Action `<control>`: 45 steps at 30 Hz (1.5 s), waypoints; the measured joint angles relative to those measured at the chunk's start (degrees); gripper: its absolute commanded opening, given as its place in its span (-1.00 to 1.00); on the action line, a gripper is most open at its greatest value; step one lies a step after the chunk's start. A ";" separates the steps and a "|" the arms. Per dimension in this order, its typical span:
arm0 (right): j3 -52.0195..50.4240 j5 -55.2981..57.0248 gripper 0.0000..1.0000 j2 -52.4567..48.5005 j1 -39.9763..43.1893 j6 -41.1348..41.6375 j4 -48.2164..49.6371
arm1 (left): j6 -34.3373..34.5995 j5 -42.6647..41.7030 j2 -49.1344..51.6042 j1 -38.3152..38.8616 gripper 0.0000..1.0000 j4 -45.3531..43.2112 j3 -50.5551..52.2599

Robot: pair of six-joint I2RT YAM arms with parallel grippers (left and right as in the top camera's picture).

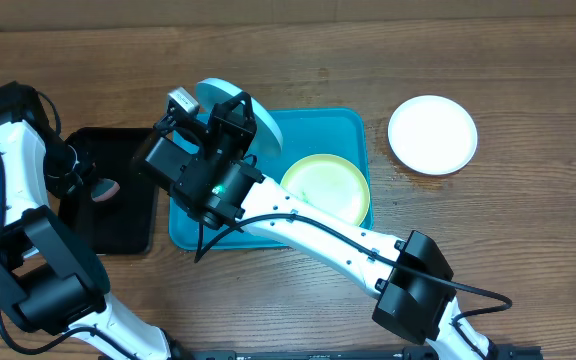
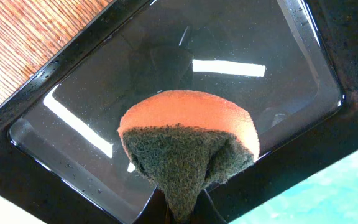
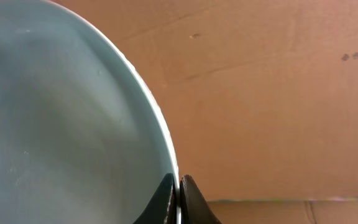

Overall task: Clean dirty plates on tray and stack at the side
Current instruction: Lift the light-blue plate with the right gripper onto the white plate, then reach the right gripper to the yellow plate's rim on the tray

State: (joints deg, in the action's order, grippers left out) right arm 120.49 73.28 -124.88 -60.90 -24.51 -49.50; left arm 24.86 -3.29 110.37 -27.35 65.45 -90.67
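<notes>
My right gripper (image 1: 236,112) is shut on the rim of the pale blue plate (image 1: 268,135) and holds it up on edge above the left part of the turquoise tray (image 1: 343,125). In the right wrist view the fingertips (image 3: 179,198) pinch the rim of this plate (image 3: 61,124); its face looks clean there. A yellow-green plate (image 1: 326,188) lies flat in the tray. A white plate (image 1: 432,134) rests on the table to the right. My left gripper (image 2: 179,211) is shut on an orange sponge (image 2: 188,118), green scouring side towards the camera, over the black tray (image 2: 55,180).
The narrow black tray (image 1: 128,225) sits left of the turquoise tray and holds shallow water. A corner of the turquoise tray (image 2: 328,199) shows beside it. My right arm stretches diagonally across the tray from the front right. A cardboard wall stands behind the table.
</notes>
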 measured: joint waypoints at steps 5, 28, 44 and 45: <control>0.00 -1.57 -0.92 0.00 0.44 0.68 -0.11 | 0.02 -0.17 0.00 0.00 -0.91 0.00 0.00; -1.01 -75.03 -0.92 0.00 59.36 28.20 -24.26 | 0.00 -3.52 0.00 0.00 -0.91 -0.79 0.07; -17.00 -82.14 -0.35 0.00 74.42 29.46 -15.65 | 0.00 -3.87 0.00 0.00 -0.92 -1.01 0.07; -17.62 -82.34 -0.35 0.00 74.29 29.24 -15.54 | 0.00 -3.87 0.00 0.00 -0.92 -0.98 0.07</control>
State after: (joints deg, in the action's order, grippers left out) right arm 102.87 -9.06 -124.88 13.39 4.73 -65.04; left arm 24.86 -7.16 110.37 -27.35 64.47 -90.61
